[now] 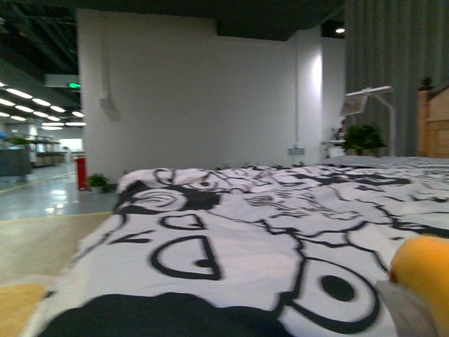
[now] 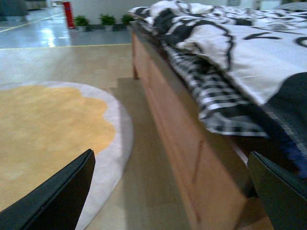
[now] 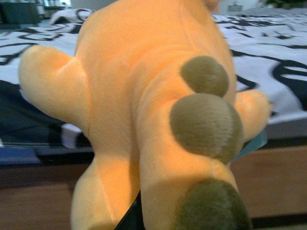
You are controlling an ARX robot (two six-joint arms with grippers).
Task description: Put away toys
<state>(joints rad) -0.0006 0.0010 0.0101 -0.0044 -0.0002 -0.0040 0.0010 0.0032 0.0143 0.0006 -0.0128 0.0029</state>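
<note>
Toy (image 3: 144,96) hides right fingers, grip untellable; left fingers (image 2: 57,196) apart, empty. Seemingly nothing stowed yet.

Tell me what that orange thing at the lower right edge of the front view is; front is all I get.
Observer: It is an orange plush toy. The right wrist view shows it close up, with round olive-brown spots down its body.
Operator: Report the left gripper; it is not in my picture.
Observer: The left gripper is open with nothing between its fingers, beside the bed's wooden side.
</note>
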